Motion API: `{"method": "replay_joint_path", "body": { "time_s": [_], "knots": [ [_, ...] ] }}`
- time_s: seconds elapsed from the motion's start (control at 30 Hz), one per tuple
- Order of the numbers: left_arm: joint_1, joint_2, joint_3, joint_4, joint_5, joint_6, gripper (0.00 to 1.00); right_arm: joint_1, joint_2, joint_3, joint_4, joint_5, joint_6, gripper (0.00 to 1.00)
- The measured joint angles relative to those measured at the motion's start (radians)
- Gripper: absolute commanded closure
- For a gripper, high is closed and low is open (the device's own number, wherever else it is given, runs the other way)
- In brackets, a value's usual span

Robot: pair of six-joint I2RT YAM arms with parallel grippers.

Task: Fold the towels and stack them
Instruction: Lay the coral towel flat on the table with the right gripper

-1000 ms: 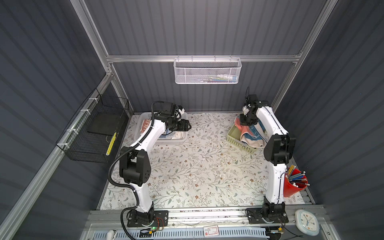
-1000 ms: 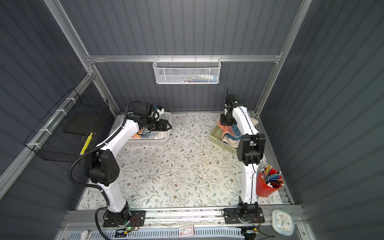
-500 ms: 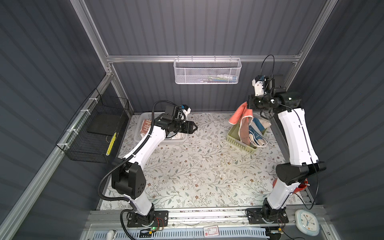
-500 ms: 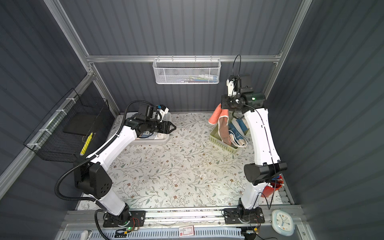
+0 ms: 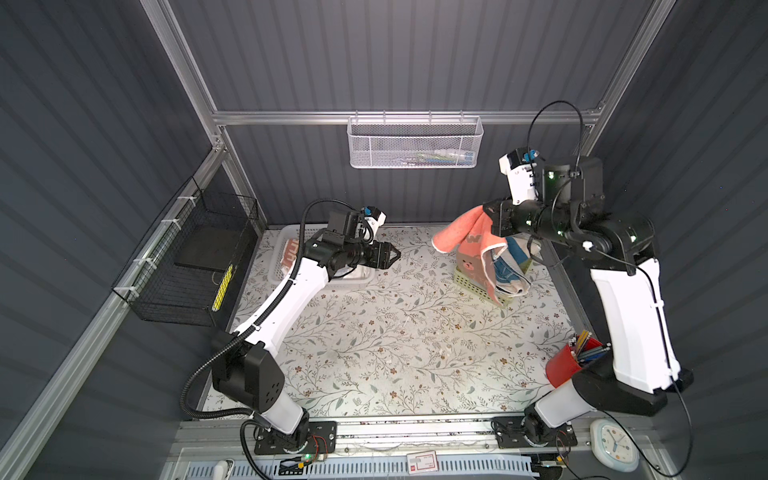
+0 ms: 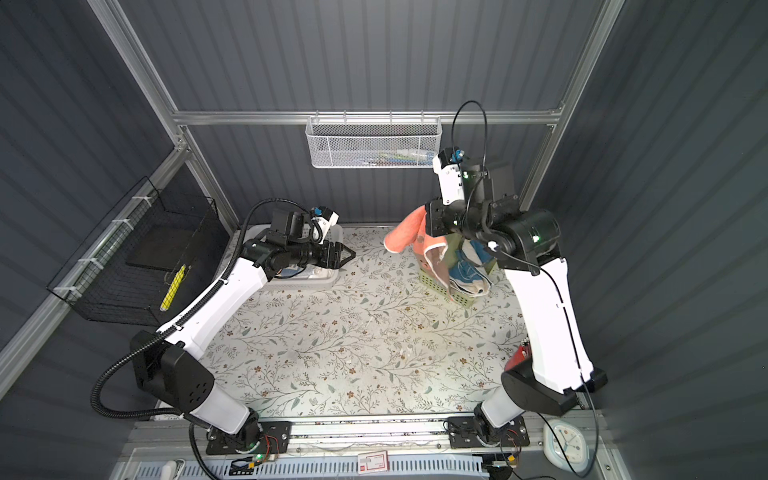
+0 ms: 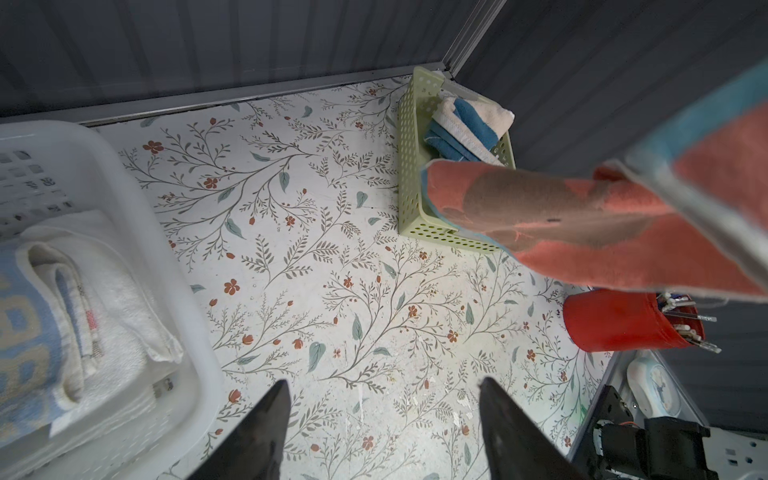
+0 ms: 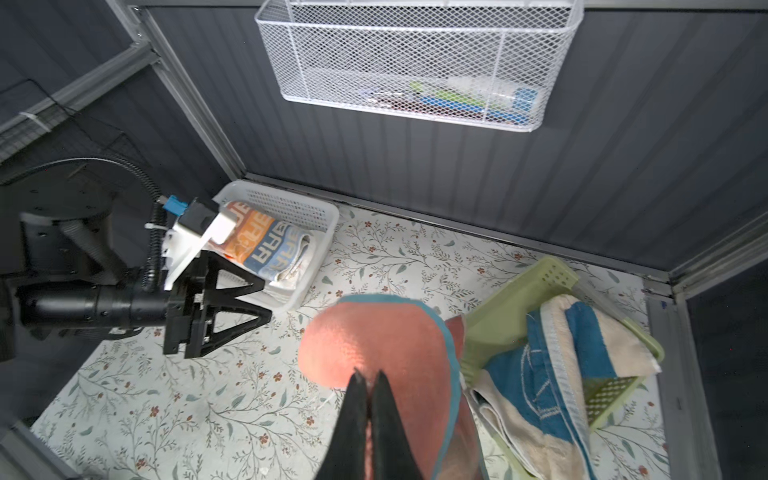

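**Top views:** The right jaws are closed on the coral towel, which is held raised and hangs in front of the green basket. The left jaws are open and empty, just beside the white basket.

**Left wrist view:** The jaws are spread above the desk. The white towel and the lettered towel lie in the white basket.

**Right wrist view:** The jaws pinch the coral towel. The cream-blue towel drapes over the green basket's rim.
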Motion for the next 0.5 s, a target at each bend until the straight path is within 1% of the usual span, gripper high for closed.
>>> {"method": "replay_joint_path", "body": {
  "time_s": [0.07,0.1,0.13,0.17,0.2,0.23,0.27,0.3,0.37,0.43,0.5],
  "knots": [
    [0.000,-0.007,-0.033,0.005,-0.004,-0.001,0.27,0.050,-0.052,-0.156,0.058,-0.005,0.031,1.00],
    [0.000,-0.012,-0.054,0.006,-0.011,-0.002,0.27,0.079,-0.071,-0.240,0.092,-0.012,0.046,0.95],
    [0.000,-0.018,-0.089,0.004,-0.021,-0.009,0.27,0.113,-0.084,-0.332,0.137,-0.030,0.064,0.77],
    [0.000,-0.024,-0.125,0.004,-0.039,-0.018,0.26,0.149,-0.086,-0.436,0.190,-0.064,0.089,0.55],
    [0.000,-0.029,-0.154,0.002,-0.058,-0.028,0.26,0.176,-0.078,-0.513,0.232,-0.100,0.109,0.45],
    [0.000,-0.031,-0.188,-0.006,-0.082,-0.039,0.26,0.202,-0.054,-0.589,0.275,-0.145,0.132,0.40],
    [0.000,-0.031,-0.212,-0.011,-0.101,-0.049,0.26,0.227,-0.021,-0.667,0.323,-0.194,0.158,0.36],
    [0.001,-0.031,-0.231,-0.021,-0.119,-0.058,0.26,0.245,0.008,-0.724,0.353,-0.228,0.176,0.34],
    [0.001,-0.031,-0.259,-0.040,-0.153,-0.073,0.26,0.276,0.053,-0.839,0.397,-0.286,0.217,0.33],
    [0.001,-0.032,-0.270,-0.052,-0.173,-0.080,0.28,0.284,0.045,-0.912,0.406,-0.300,0.249,0.32],
    [0.001,-0.032,-0.272,-0.053,-0.177,-0.087,0.32,0.276,-0.002,-0.954,0.408,-0.285,0.275,0.33]
  ]
}}
